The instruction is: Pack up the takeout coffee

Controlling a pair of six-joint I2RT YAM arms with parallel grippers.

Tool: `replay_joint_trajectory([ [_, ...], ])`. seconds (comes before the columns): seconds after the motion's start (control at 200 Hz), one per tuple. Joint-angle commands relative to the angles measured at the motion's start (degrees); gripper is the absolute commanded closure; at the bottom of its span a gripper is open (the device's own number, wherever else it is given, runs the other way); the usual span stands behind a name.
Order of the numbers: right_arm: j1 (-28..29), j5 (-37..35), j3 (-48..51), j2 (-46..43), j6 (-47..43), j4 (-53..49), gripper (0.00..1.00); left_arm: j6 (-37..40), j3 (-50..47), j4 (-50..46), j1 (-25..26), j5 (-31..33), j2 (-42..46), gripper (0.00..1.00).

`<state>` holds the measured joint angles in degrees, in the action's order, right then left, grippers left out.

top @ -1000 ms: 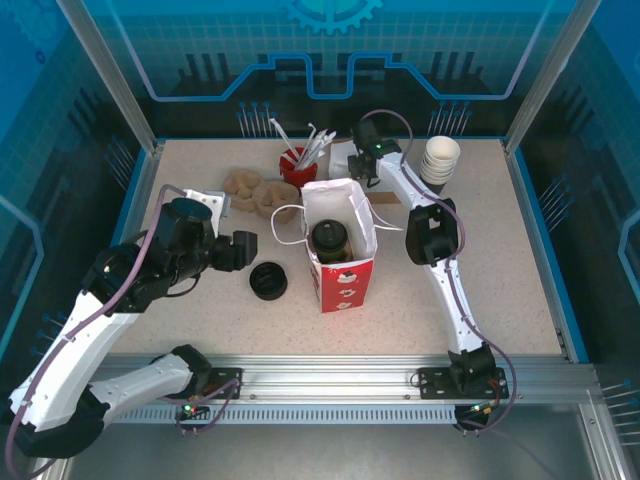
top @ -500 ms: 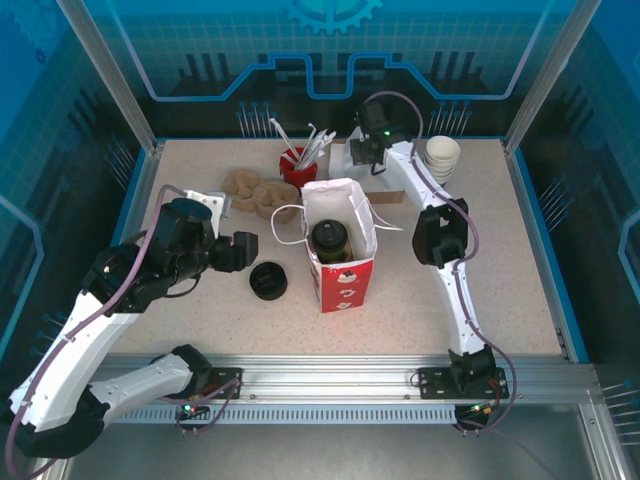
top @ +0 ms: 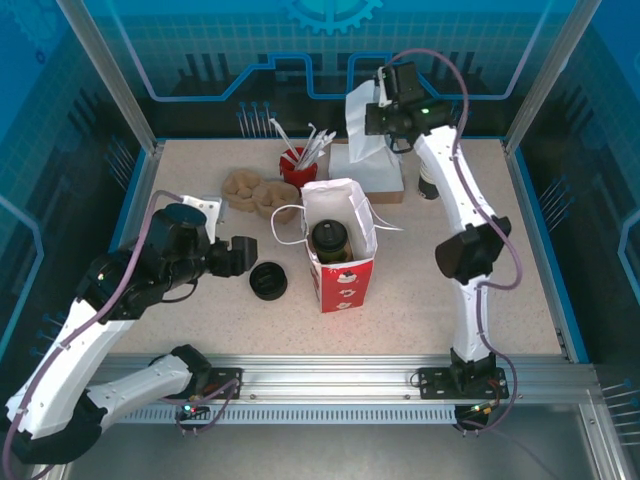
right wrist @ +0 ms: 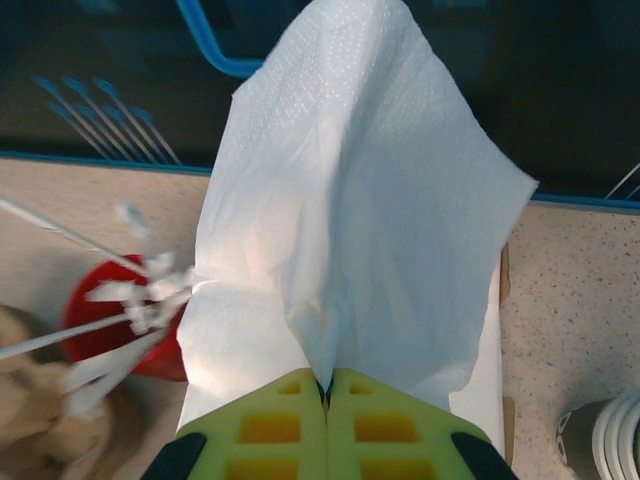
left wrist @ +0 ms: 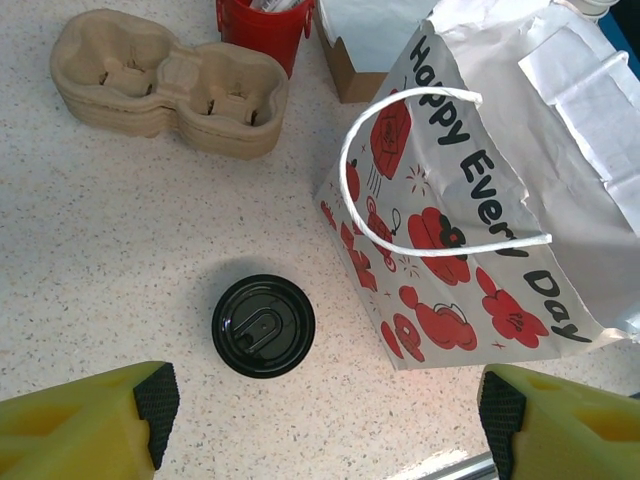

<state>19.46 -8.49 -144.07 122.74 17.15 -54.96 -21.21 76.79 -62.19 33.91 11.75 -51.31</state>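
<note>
From above, the right end effector (top: 372, 118) has risen from the napkin box (top: 378, 172) at the counter's (top: 520, 290) far edge, where it was low a second ago. It now hangs high above that edge, clamped on a white napkin (top: 358, 128) that dangles clear of the box. The raised arm now covers part of the stack of cups (top: 430, 186), which stood in plain sight before. The left end effector (top: 243, 252) has hardly shifted and sits near the left edge beside a black lid (top: 268, 281); its jaws are hard to judge from here. The paper bag (top: 345, 275) stands open mid-counter as before, with the takeout coffee (top: 330, 240) upright inside it. A red cup (top: 297, 166) holds white stirrers. In the left wrist view, the left end effector (left wrist: 325, 405) is spread wide and empty, with the black lid (left wrist: 263, 325) on the counter between and beyond its fingers (left wrist: 85, 430). The bag (left wrist: 470, 200) shows its printed side and part of its white inside, but the coffee is hidden; the pulp carriers (left wrist: 165, 85) lie beyond. In the right wrist view, the right end effector (right wrist: 326, 392) is pressed together on the napkin (right wrist: 350, 200), which hides most of the box. The red cup (right wrist: 130, 325) is blurred, and the cups (right wrist: 610, 440) are cut off at the corner.
</note>
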Motion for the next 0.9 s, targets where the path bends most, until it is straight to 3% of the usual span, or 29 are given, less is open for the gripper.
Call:
replay_joint_trajectory([
  [0.0, 0.13, 7.35, -0.7, -6.68, 3.93, -6.48, 1.0, -2.25, -1.11, 2.86, -0.25, -2.96, -0.1, 0.18],
  [0.315, 0.46, 28.14, 14.86, -25.9, 16.49, -1.07, 1.0, -4.37, -4.22, 12.6, -0.28, -12.19, -0.28, 0.15],
  [0.485, 1.43, 37.39, 21.58, -31.7, 24.95, 2.77, 1.0, -6.52, -4.55, 17.25, -0.25, -14.57, -1.56, 0.15],
  [0.705, 5.11, 41.39, 33.2, -38.51, 34.35, 12.22, 1.0, -9.72, -4.6, 22.13, -0.27, -18.28, -5.07, 0.17],
  [0.895, 8.01, 40.4, 42.42, -43.32, 40.36, 21.05, 1.0, -11.0, -5.81, 26.32, -0.28, -20.26, -5.95, 0.18],
])
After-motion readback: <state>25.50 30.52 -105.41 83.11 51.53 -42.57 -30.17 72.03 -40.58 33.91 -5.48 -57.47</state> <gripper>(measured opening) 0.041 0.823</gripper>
